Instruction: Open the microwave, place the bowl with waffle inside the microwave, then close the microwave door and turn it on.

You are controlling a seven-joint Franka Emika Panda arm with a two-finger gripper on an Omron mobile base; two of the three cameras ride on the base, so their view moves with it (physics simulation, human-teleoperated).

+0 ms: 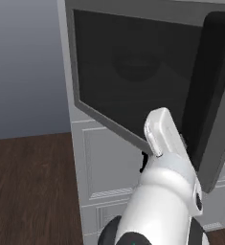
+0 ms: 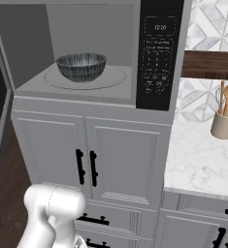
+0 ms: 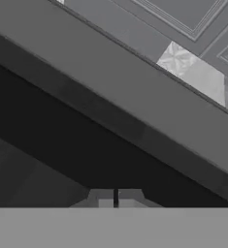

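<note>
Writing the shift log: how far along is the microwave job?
Done: the grey microwave stands open, and the dark-rimmed patterned bowl sits inside on its turntable. In hand: shut fingers are by the dark-glass door, seemingly to push it. Left: closing it and switching on.
</note>
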